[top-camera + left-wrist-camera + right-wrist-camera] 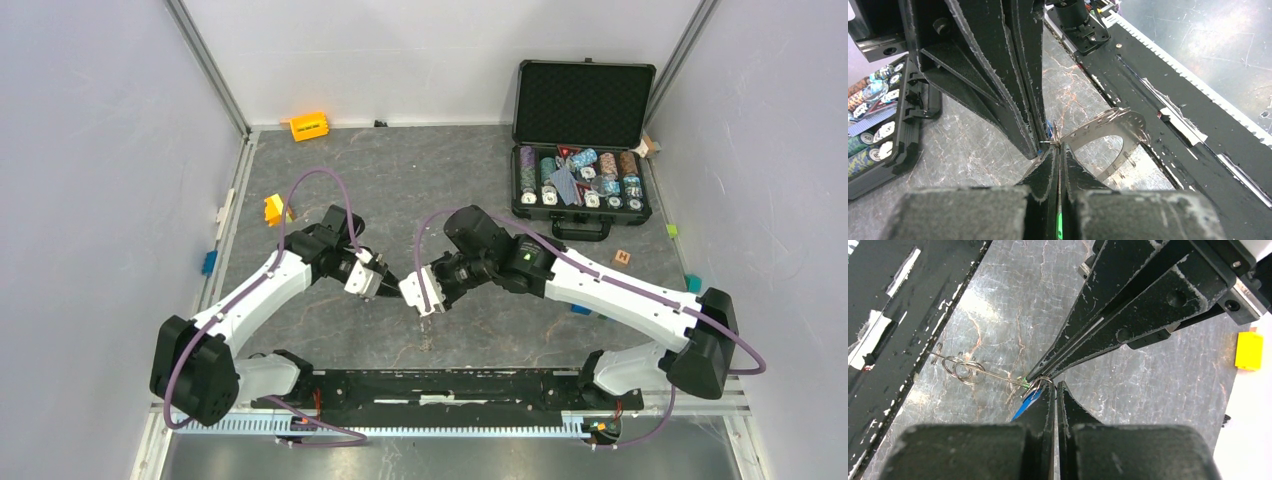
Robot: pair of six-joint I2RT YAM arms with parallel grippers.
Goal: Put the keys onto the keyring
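My two grippers meet tip to tip above the middle of the table. My left gripper (385, 283) (1059, 149) is shut; a sliver of the green key (1059, 225) shows between its fingers. The silver, hole-dotted keyring (1108, 130) sticks out from its tips to the right, held off the table. In the right wrist view the keyring (973, 372) shows edge-on, with small wire loops at its far end. My right gripper (412, 296) (1054, 385) is shut at the small ring of the blue key (1027, 404), which hangs beside its left finger.
An open black case (581, 70) of poker chips stands at the back right and shows in the left wrist view (908, 125). A yellow block (273, 209) (1249, 351) lies left, an orange block (309, 126) at the back, a wooden cube (621, 257) right. The black base rail (450, 385) runs along the near edge.
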